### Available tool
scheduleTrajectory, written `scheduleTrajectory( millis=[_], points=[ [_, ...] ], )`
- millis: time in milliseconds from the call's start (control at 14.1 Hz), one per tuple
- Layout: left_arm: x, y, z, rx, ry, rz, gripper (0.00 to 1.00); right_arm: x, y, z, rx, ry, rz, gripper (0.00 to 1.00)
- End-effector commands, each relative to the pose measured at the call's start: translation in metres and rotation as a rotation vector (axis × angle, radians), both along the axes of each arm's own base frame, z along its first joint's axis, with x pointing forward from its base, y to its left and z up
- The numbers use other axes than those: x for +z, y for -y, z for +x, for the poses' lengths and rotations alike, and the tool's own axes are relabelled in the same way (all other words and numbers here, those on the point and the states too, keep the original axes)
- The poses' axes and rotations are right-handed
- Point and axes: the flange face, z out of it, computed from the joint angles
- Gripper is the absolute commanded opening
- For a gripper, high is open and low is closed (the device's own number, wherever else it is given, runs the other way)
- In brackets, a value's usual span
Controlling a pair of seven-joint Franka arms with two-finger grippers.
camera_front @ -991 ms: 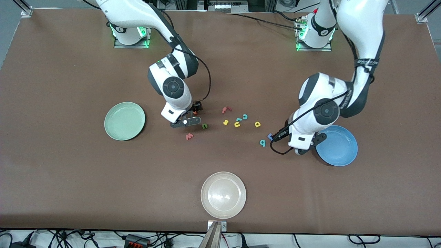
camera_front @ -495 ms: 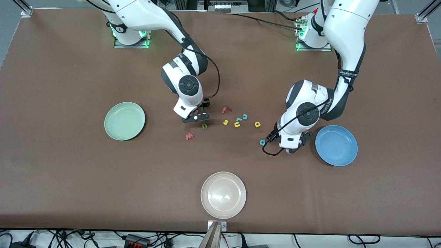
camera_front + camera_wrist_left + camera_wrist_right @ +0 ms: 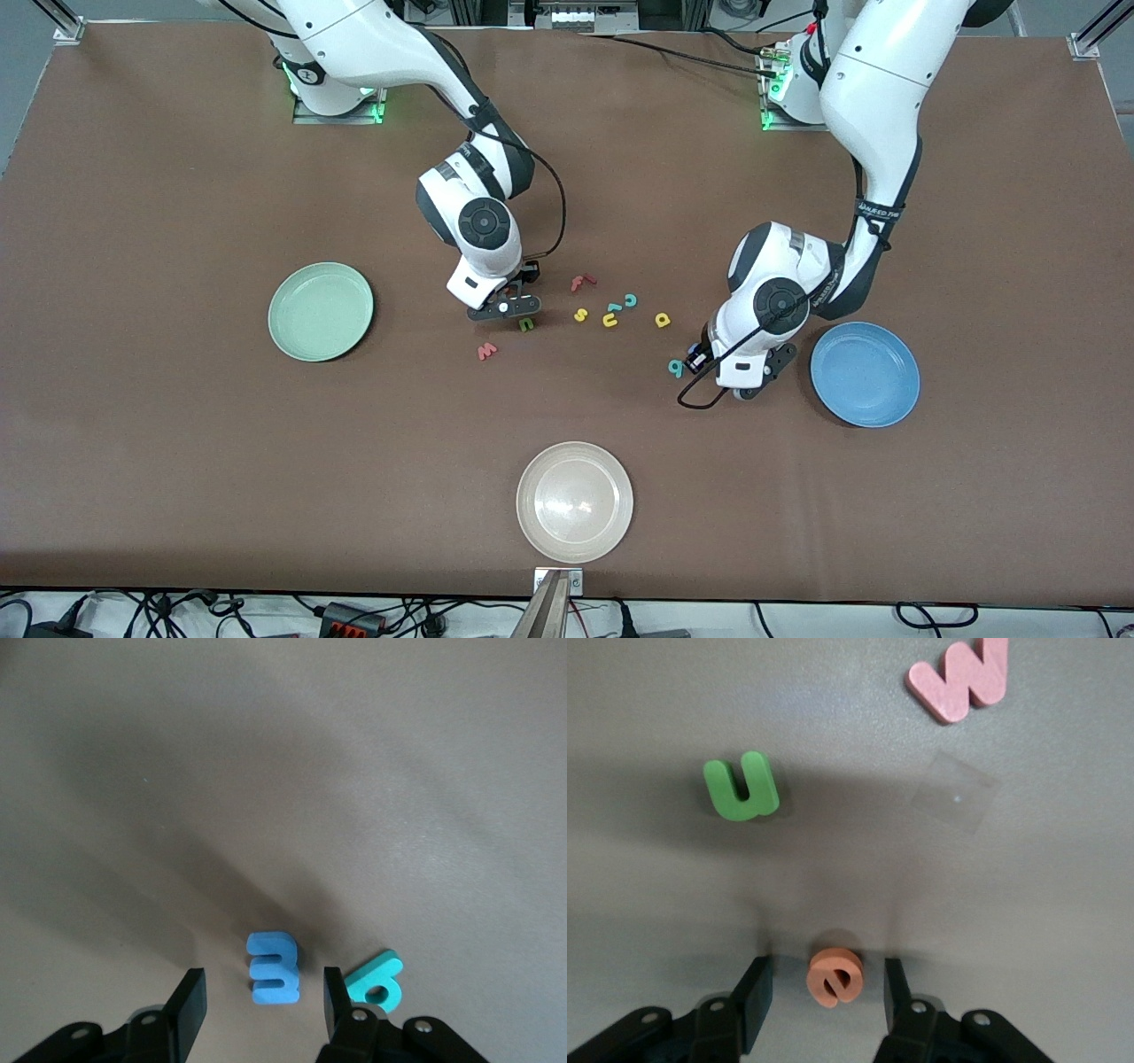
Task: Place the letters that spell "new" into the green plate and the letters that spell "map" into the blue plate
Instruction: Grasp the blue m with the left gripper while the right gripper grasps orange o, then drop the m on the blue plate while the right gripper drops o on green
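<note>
between left claw [image 3: 257, 1014] fingers, gap showing: blocky foam "m" [image 3: 275, 967]; right claw [image 3: 822, 1005] likewise straddles rounded "e" [image 3: 834, 976].

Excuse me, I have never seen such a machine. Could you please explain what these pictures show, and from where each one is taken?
These are two white robot arms at a brown table. One picture looks down from a high camera facing them; the other two come from small cameras on each arm's wrist.

Small foam letters lie loose in the middle. A green plate lies toward the right arm's end, a blue plate toward the left arm's end, and a cream-white plate nearest the camera.

Each arm ends in a two-finger claw. The left claw is low over the table with a blue "m" between its fingers; a teal "p" lies just beside. The right claw stands around an orange "e", with a green "n" and a red "w" nearby. Gaps still show, so nothing is gripped yet.
</note>
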Motion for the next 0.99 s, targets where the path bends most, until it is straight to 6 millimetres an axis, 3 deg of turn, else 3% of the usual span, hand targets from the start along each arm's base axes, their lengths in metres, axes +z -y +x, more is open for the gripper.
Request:
scheduleTrajectory(
  millis=[0,71,283,495,566,637,708,920],
  points=[
    [-0.004,0.000,0.001,0.021,0.009,-0.013,0.59,0.000,-0.004,0.002,-0.018,0.006,0.008,0.54],
    [-0.009,0.000,0.000,0.022,0.006,-0.012,0.58,0.000,-0.004,0.002,-0.019,0.006,0.008,0.46],
    [-0.010,0.000,-0.001,0.022,0.003,-0.011,0.48,0.002,0.000,0.005,-0.027,0.002,0.005,0.05],
    [-0.018,0.000,0.000,0.025,0.017,-0.015,0.46,0.047,0.014,0.026,-0.060,0.044,0.027,0.00],
    [-0.022,0.001,-0.002,0.024,0.017,-0.016,0.46,0.068,0.038,0.043,-0.094,0.049,0.021,0.00],
    [-0.022,0.000,-0.001,0.022,0.019,-0.016,0.39,0.085,0.063,0.055,-0.129,0.033,0.002,0.00],
    [-0.019,-0.002,0.001,0.016,0.023,-0.017,0.16,0.102,0.094,0.069,-0.175,0.020,-0.019,0.00],
    [-0.014,-0.005,0.003,0.012,0.023,-0.017,0.08,0.122,0.187,0.097,-0.255,-0.042,-0.084,0.00]
  ],
)
